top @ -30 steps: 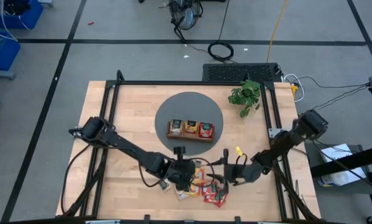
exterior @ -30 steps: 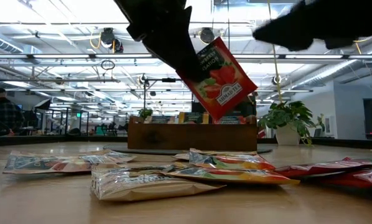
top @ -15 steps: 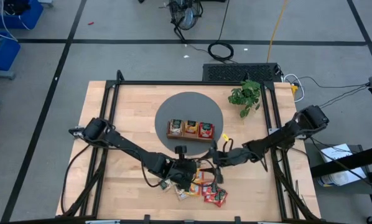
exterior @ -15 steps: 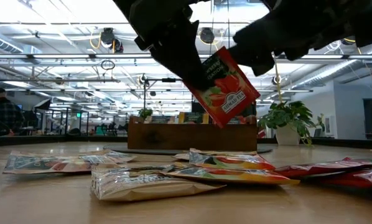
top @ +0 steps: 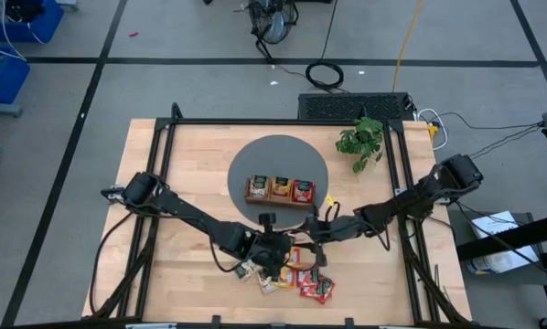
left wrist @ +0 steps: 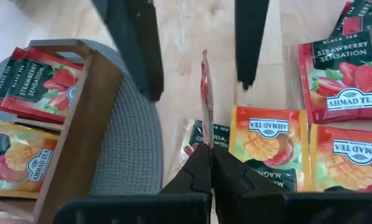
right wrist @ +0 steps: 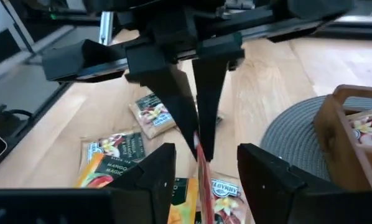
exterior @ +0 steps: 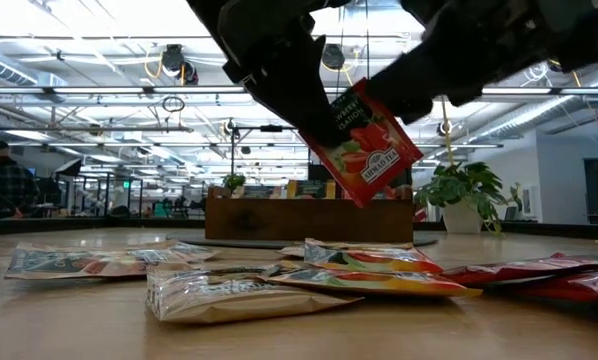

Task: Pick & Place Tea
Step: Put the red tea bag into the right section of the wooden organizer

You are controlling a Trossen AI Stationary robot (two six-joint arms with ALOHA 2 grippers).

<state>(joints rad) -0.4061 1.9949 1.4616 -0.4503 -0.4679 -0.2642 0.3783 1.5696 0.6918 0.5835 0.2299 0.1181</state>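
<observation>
- Pinching a red strawberry sachet (exterior: 364, 140) by one edge in my left hand (left wrist: 209, 155), clamped tight; it hangs tilted above the table (top: 191, 164), clear of the pile below.
- My right hand (right wrist: 201, 163) faces it from the other side, fingers (right wrist: 155, 168) spread on either side of the sachet's free edge, not closed on it.
- In the left wrist view the sachet shows edge-on, standing up between my right hand's two dark fingers.
- Loose sachets (top: 296, 274) lie on the table directly under both hands: orange mango ones (left wrist: 267, 146), other red strawberry ones (left wrist: 341, 78), and a pale one (exterior: 239, 290) nearest the low camera. Some overlap.
- Wooden tray (top: 280, 190) sits just beyond the pile, on a round grey mat (top: 278, 155). Its three compartments each hold sachets standing on edge: a dark-green-topped one at the left, orange in the middle, red at the right, as seen from above.
- Small leafy plant (top: 361, 140) stands near the mat, toward the table's far right corner.
- Both arms reach in low from the table's sides and meet at the front centre.
</observation>
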